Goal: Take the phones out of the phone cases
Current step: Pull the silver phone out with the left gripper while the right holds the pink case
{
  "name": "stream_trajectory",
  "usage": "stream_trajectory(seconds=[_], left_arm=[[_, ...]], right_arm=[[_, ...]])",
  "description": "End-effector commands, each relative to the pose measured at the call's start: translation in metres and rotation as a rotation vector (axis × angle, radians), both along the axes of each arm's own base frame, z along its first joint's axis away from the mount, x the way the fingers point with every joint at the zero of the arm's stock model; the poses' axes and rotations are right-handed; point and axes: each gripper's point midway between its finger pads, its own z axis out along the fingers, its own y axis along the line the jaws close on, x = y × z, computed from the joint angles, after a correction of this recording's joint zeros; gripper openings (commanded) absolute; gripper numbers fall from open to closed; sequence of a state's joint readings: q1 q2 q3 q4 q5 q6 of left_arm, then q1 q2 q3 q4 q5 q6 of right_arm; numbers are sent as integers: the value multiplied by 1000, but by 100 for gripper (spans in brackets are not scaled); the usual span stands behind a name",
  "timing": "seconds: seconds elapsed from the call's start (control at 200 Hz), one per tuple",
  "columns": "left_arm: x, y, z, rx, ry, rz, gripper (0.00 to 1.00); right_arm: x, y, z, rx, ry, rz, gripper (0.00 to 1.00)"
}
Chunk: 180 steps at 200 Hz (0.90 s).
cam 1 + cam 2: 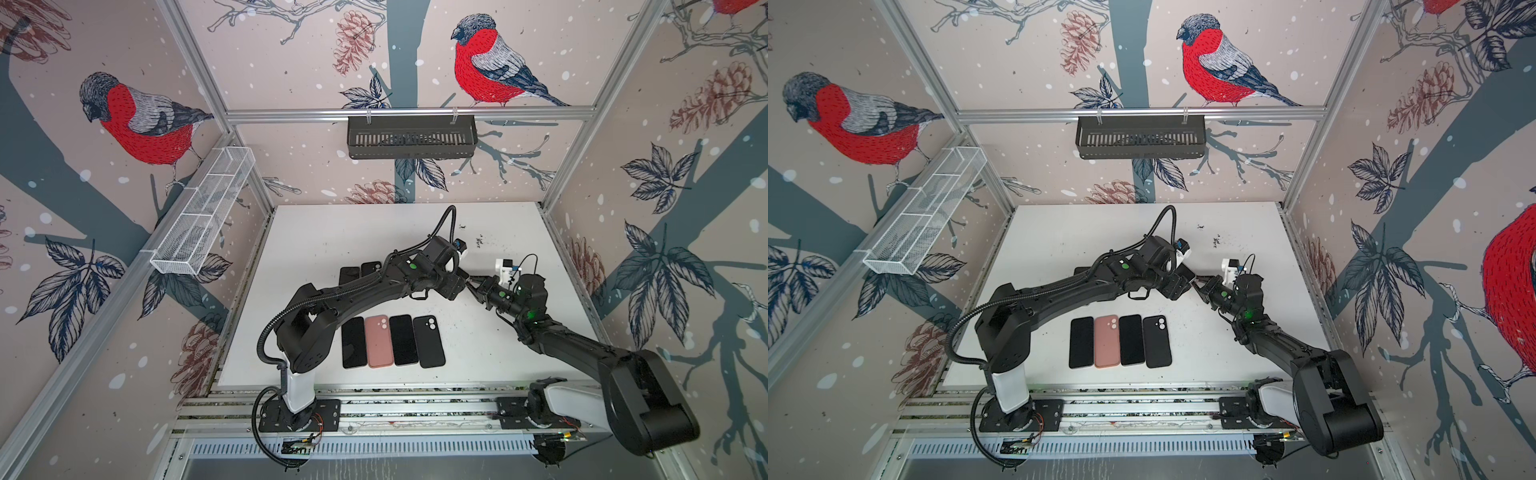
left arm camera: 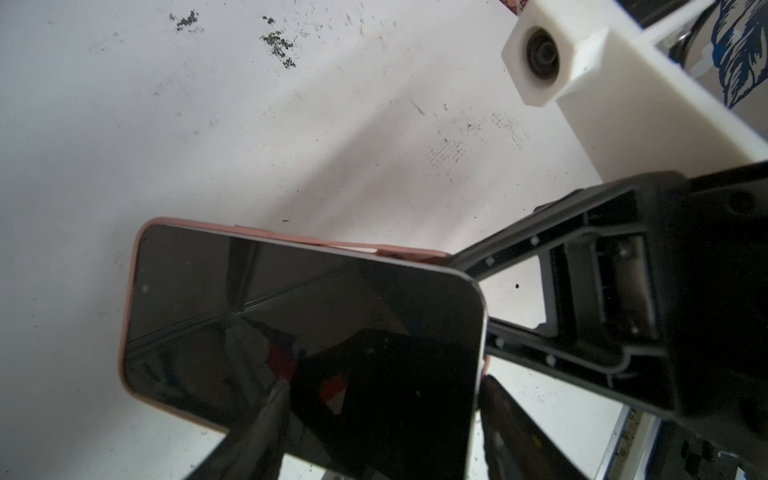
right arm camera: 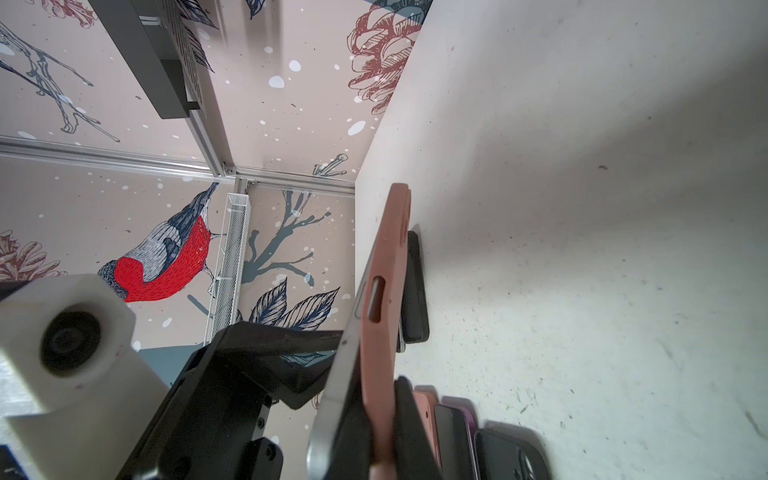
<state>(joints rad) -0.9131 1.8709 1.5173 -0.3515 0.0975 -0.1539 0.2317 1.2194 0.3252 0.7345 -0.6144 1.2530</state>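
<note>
Phone (image 2: 332, 299), the one to be freed, hangs above mid-table between the two arms; reading from the front edge back: nearest the bases a row of four lies flat on the table (image 1: 332, 232), side by side with long axes running front to back: a dark screen-up phone (image 1: 353, 343), a spare pink case (image 1: 378, 340) back up, a second dark phone (image 1: 402, 340) and a black case (image 1: 430, 340) back up. Beyond them comes the held pair, one phone in one pink phone case (image 3: 382, 257). The right gripper (image 3: 378, 432) is pressed together on the case's near end, one finger seemingly wedged between case and phone, and the phone's long axis runs straight away from it, camera bump at the far end. At that gripped end the silver frame stands clear of the case lip, while the far end sits in the case. The left gripper (image 2: 386, 382) comes in from the side with jaws spread, one finger over the screen and one past the freed short edge; whether its pads touch I cannot tell. It is the arm placed to take the phone, so the coming move likely turns on peeling that loose end away from the case's back, then drawing it out along the long axis. Farthest, two more dark slabs (image 1: 349, 274) lie behind the left arm, partly hidden
</note>
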Motion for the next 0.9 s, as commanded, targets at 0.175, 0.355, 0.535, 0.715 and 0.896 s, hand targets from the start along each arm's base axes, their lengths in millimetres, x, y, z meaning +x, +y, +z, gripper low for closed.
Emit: stream_trajectory(seconds=[0.175,0.355,0.535,0.715,0.896], left_arm=[[28,23,3,101,-138,169,49],[27,23,2,114,-145,169,42],[17,13,-11,103,-91,104,27],[12,14,-5,96,-91,75,8],[12,33,33,99,-227,84,4]], right_arm=[[-2,9,13,13,-59,30,0],[-5,13,8,11,-50,35,0],[-8,17,6,19,-44,47,0],[-8,16,2,11,-33,42,0],[-9,11,-12,-17,8,18,0]])
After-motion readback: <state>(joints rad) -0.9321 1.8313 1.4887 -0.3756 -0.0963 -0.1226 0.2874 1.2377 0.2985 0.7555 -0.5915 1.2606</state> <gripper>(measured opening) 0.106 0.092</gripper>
